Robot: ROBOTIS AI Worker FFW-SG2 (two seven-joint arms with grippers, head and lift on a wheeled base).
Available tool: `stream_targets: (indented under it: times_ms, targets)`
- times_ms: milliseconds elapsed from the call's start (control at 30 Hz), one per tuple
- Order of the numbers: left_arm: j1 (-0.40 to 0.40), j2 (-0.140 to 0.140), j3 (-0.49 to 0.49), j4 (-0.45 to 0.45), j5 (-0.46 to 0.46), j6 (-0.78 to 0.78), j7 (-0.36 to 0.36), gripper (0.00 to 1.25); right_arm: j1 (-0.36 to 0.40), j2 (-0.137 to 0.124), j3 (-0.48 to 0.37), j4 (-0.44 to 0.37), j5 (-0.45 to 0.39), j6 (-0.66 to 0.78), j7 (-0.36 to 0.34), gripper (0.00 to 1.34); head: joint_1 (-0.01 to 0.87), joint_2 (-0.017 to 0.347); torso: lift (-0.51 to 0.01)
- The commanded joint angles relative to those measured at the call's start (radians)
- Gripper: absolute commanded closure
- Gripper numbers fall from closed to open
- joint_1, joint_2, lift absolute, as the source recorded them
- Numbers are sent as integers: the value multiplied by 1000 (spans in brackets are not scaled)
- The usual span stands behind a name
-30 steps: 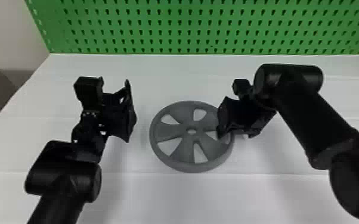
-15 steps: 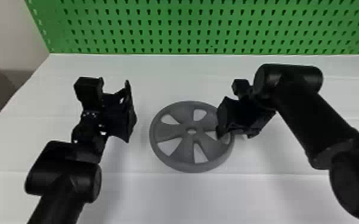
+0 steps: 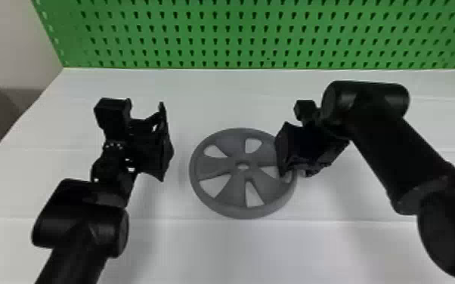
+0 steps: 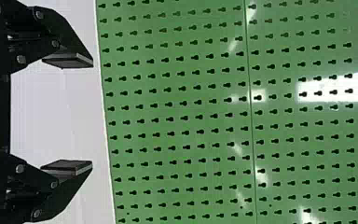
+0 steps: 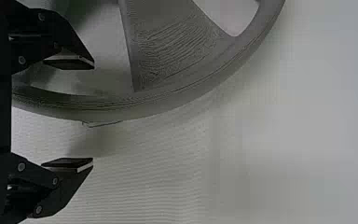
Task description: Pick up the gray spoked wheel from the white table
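Right gripper (image 3: 286,153), fingers spread wide and clamped on nothing, hangs at the right edge of the gray spoked wheel (image 3: 230,189); whether they touch cannot be told. Left gripper (image 3: 165,143), wide open and empty, hangs left of the wheel, which lies flat, spoked face up, on the white table (image 3: 313,249) before a green pegboard (image 3: 238,34).

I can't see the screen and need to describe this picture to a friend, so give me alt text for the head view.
A gray spoked wheel lies flat on a white table, with the robot's right gripper over its right edge. The left gripper is off to the wheel's left, and a green pegboard stands behind.
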Motion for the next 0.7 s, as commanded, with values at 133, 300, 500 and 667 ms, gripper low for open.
stream_targets:
  times_ms: [133,300,500,667]
  targets:
    - [0,0,1,1,-2,0,0,476,-10,1,20,0,3,-2,-18,545,782,57,-97]
    - [0,0,1,0,-3,0,0,476,-15,1,22,-2,3,-3,-22,573,782,57,-97]
    - [0,0,2,0,-5,0,0,476,-17,1,28,0,5,-2,-24,719,782,57,-97]
    - [0,0,1,1,-5,0,0,476,-21,1,36,-2,12,1,-26,723,782,57,-97]
